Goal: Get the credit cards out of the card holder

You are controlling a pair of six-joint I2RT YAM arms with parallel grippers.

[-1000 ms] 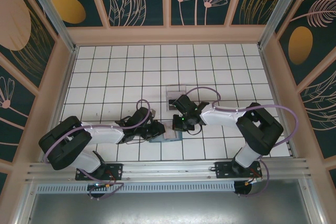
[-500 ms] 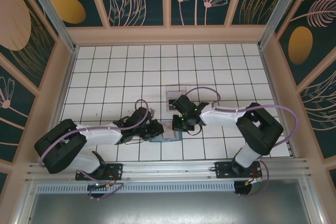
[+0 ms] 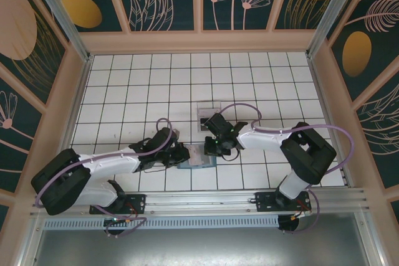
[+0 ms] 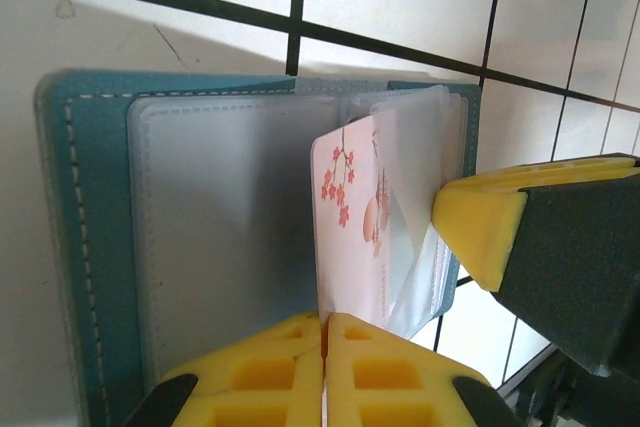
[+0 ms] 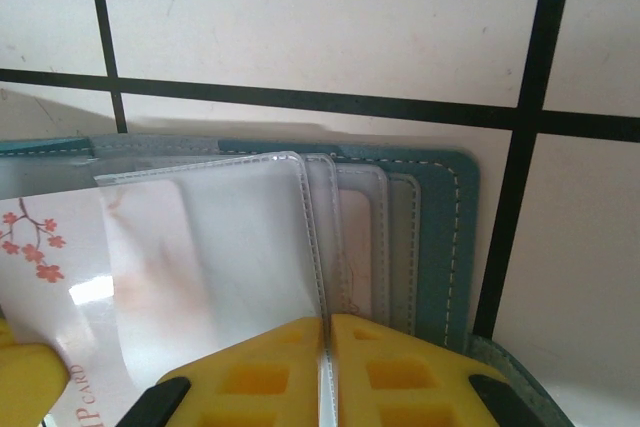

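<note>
On the white tiled table (image 3: 137, 91), close to its near edge and about midway between its left and right edges: the card holder (image 3: 198, 160), opened flat like a book, teal border with pale stitching around the outside, blue-grey lining facing up. Just beyond it, toward the middle of the table, a clear plastic tray (image 3: 209, 113), apart from the holder. Both arms low over the holder, one from each side, heads nearly meeting. Left gripper (image 4: 323, 332) clenched, yellow fingers pressed together on the edge of a credit card (image 4: 345, 212), white with a red blossom print and some lettering. Card partly out of its clear sleeve (image 5: 210, 267), the bare part toward the holder's fold, the rest under the plastic. Right gripper (image 5: 326, 342) likewise pinched tight, grasping the free edge of that sleeve and lifting it off the page beneath; from the left wrist, one of its yellow fingers (image 4: 480, 222) touching the sleeve's outer edge. Behind the lifted sleeve, more sleeves stacked toward the holder's right border; contents too faint to tell.
</note>
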